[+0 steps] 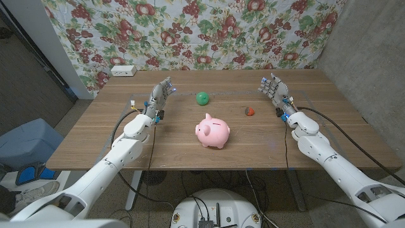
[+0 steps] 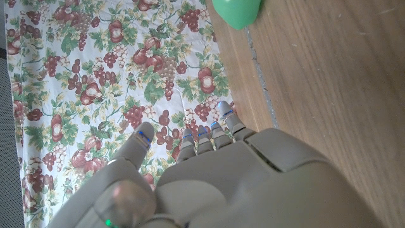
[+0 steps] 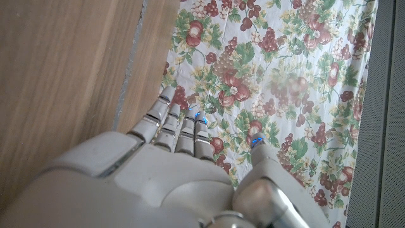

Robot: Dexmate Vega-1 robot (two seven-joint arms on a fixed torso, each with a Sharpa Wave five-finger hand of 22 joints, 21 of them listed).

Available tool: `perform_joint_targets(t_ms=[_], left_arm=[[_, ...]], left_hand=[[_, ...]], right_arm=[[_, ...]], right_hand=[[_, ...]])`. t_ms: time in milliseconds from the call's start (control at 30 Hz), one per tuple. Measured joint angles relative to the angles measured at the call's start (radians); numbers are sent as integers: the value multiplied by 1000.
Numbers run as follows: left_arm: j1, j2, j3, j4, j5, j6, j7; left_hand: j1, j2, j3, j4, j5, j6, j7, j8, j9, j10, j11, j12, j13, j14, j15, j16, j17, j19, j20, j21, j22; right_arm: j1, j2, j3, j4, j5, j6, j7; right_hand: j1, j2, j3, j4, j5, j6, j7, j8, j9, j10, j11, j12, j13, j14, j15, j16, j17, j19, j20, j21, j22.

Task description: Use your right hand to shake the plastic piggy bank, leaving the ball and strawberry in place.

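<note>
A wooden surface (image 1: 101, 136) stood in front of a cloth backdrop (image 1: 190, 31) printed with fruit and leaves, with a grey wall to its right. Reading from left to right, the left hand (image 1: 159, 95) stood near the far left part of the surface, fingers apart and raised, holding nothing. Just beyond it toward the middle sat the green ball (image 1: 202, 97), near the far edge. In front of the ball, close to the centre, stood the pink plastic piggy bank (image 1: 212, 132), upright on its feet and touching nothing else. To its right and a little farther back lay the small red strawberry (image 1: 250, 111), apart from the bank. Farthest right, the right hand (image 1: 273, 88) was raised near the far right part of the surface, fingers spread wide and empty, well apart from the bank.

The likely trouble lay in the approach. The strawberry sat between the right hand and the bank, so a low, straight sweep could knock it out of place. The bank's smooth, rounded body could also slip from a loose hold once shaking began, and a dropped bank could roll into the ball.

Both arms reached in from the near corners, forearms angled inward, each hand's fingers pointing toward the backdrop.
</note>
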Motion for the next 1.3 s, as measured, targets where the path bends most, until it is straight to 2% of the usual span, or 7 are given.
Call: perform_joint_targets(t_ms=[133,467,733,767,800,1300], left_arm=[[-8,1,0,10,-2,4,-2],[-34,-4,0,55,-10,7,-30],[-47,-4,1,77,-12,4,-41],[-48,-4,1,78,-12,4,-41],[-49,-4,1,80,-14,-1,-51],[-49,-2,-3,96,-27,-8,-72]], left_hand=[[0,0,-4,-4,0,0,0,1,0,1,1,1,0,1,1,0,0,7,4,0,0],[0,0,0,-8,0,0,0,1,0,5,5,1,0,7,-4,0,0,22,9,0,0],[0,0,0,-8,0,5,5,1,0,5,5,1,0,11,0,0,0,33,9,-8,0],[0,0,0,-8,0,5,6,1,0,5,5,1,0,11,0,0,0,33,9,-8,0],[0,0,0,-8,0,5,5,1,0,5,5,1,0,11,0,0,0,33,9,-8,0],[-3,3,0,-16,0,5,5,1,0,14,3,1,0,10,0,0,0,37,12,-18,0]], right_arm=[[-4,-10,-6,-24,-35,1,-37],[-31,-43,-15,-110,-117,-2,-125],[-36,-52,-20,-137,-167,-9,-173],[-36,-52,-20,-137,-173,-9,-178],[-44,-63,-25,-169,-183,-11,-188],[-76,-98,-30,-268,-278,-40,-268]], right_hand=[[2,-2,4,-13,0,0,0,-4,0,0,0,-7,0,-5,5,0,-2,1,13,-4,0],[33,-12,8,-25,7,0,0,-7,0,0,0,-7,0,0,10,-6,-6,-5,20,-11,5],[33,-12,12,-37,8,-6,5,-7,0,0,0,-15,0,0,10,-6,-6,-5,20,-18,4],[33,-12,12,-37,8,-6,5,-7,0,0,0,-15,0,0,10,-6,-6,-5,20,-18,4],[33,-12,12,-37,8,-6,5,-7,0,0,0,-15,0,0,10,-6,-6,-5,20,-18,4],[33,-12,15,-40,8,0,11,-7,0,0,0,-15,0,0,10,-5,-11,-5,19,-22,4]])
